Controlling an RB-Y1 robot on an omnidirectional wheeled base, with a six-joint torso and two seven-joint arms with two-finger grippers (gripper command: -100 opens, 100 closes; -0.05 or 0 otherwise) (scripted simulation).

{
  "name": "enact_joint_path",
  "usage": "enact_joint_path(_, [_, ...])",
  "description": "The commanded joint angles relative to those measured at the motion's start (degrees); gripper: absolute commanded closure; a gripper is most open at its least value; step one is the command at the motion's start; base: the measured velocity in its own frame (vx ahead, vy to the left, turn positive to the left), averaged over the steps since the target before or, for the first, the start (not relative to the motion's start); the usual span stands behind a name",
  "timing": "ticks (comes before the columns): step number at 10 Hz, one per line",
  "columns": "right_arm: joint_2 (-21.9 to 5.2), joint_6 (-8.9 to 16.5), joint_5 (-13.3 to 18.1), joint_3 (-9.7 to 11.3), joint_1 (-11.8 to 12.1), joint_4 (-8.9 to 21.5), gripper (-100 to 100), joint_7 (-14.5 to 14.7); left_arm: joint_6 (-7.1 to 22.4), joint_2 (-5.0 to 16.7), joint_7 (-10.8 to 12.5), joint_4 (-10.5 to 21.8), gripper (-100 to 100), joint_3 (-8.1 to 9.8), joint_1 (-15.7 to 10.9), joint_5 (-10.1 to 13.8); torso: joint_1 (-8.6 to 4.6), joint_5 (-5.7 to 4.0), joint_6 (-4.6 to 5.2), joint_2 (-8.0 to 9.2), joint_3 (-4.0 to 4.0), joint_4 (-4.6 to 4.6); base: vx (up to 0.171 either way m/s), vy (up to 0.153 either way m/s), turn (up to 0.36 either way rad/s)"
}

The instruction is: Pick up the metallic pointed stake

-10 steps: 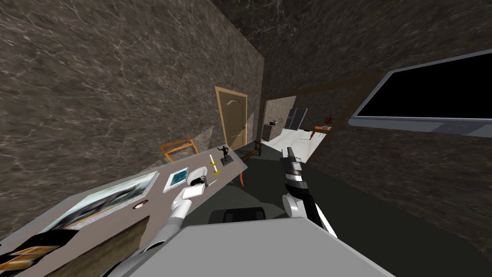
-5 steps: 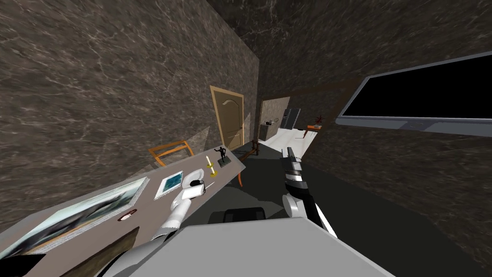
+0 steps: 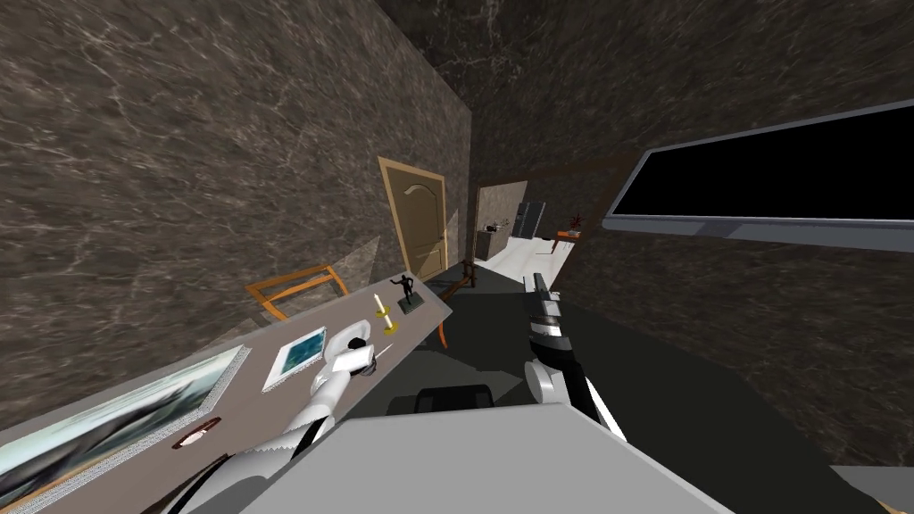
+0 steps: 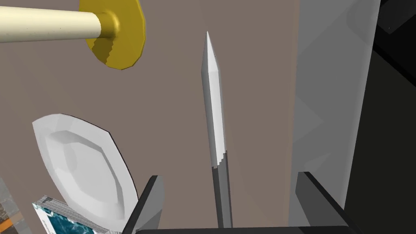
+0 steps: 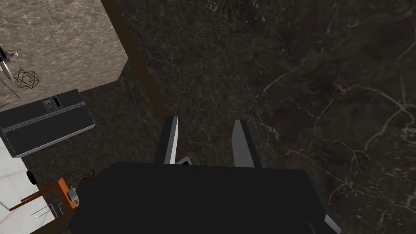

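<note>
The stake [image 4: 213, 109] is a slim, silvery grey spike lying flat on the brown table [image 4: 252, 101], its point facing away from my hand. My left gripper [image 4: 231, 199] is open just above it, one finger on each side of the blunt end, neither touching it. In the head view the left gripper [image 3: 369, 351] hovers near the table's front edge, and the stake [image 3: 387, 347] shows as a thin pale line. My right gripper [image 3: 538, 284] is raised off to the right of the table, its fingers [image 5: 243, 144] apart with nothing between them.
A cream candle in a gold holder [image 4: 118, 32] stands just beyond the stake's tip. A white dish [image 4: 81, 162] and a book [image 4: 57, 217] lie beside the left gripper. A dark statuette [image 3: 408, 292] stands at the table's far end. The table's edge [image 4: 333, 101] runs close by the stake.
The whole head picture has slid left, so I have turned or moved. My left hand stays over the stake. The right arm keeps its pose.
</note>
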Motion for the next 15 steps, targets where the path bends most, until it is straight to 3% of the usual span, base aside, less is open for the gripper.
enact_joint_path(1, [0.0,0.0,0.0,0.0,0.0,0.0,0,0.0,2.03,0.6,0.33,1.69,-100,0.7,-0.04,0.58,0.0,0.0,0.0,0.0,0.0,0.0,0.027,0.018,-0.088])
enact_joint_path(5, [0.0,0.0,0.0,0.0,0.0,0.0,0,0.0,4.83,2.26,0.99,7.66,-100,2.19,-1.34,1.87,-0.02,0.0,0.03,-0.05,-0.03,0.0,0.039,0.024,-0.116])
enact_joint_path(6, [0.0,0.0,0.0,0.0,0.0,0.0,0,0.0,4.83,2.26,0.99,7.66,-100,2.19,-1.34,1.87,0.0,0.0,0.03,-0.08,-0.04,-0.01,0.039,0.029,-0.036])
enact_joint_path(10, [0.0,0.0,0.0,0.0,0.0,0.0,0,0.0,7.12,3.86,1.5,12.87,-100,3.56,-2.24,3.2,0.09,0.02,0.01,-0.12,-0.07,-0.02,0.063,0.047,-0.077])
enact_joint_path(13, [0.0,0.0,0.0,-0.01,0.01,0.0,0,0.0,7.64,3.79,1.67,12.33,-100,3.57,-2.02,3.16,0.14,0.04,0.0,-0.19,-0.11,-0.04,0.061,0.057,-0.012])
enact_joint_path(14, [0.0,0.0,0.0,0.0,0.0,0.0,0,0.0,7.55,3.82,1.64,12.46,0,3.59,-2.06,3.18,0.01,0.01,0.01,-0.05,-0.03,-0.01,0.005,0.005,-0.001])
enact_joint_path(15, [0.0,0.0,0.0,0.0,0.0,0.0,0,0.0,7.9,2.14,0.48,9.57,-100,3.46,-0.3,2.24,-0.07,-0.01,0.01,0.03,0.01,0.01,0.062,0.029,0.267])
